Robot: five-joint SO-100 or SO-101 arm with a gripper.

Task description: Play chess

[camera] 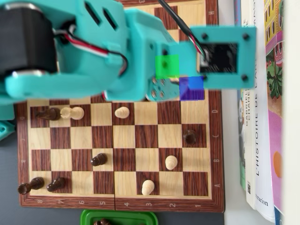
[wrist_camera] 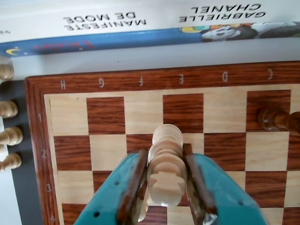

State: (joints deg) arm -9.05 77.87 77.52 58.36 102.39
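In the wrist view my gripper is shut on a light wooden chess piece with a cross on top, held between the brown pads of the teal jaws. The piece hangs over rows 2 and 3 of the chessboard, near files E and F. One dark piece stands at the right, near file C. In the overhead view my teal arm covers the top half of the board and hides the gripper. Light pieces and dark pieces are scattered over the lower half.
Several light pawns stand off the board at the left of the wrist view. Books lie along the board's far edge, and books border its right side in the overhead view. A green container sits below the board.
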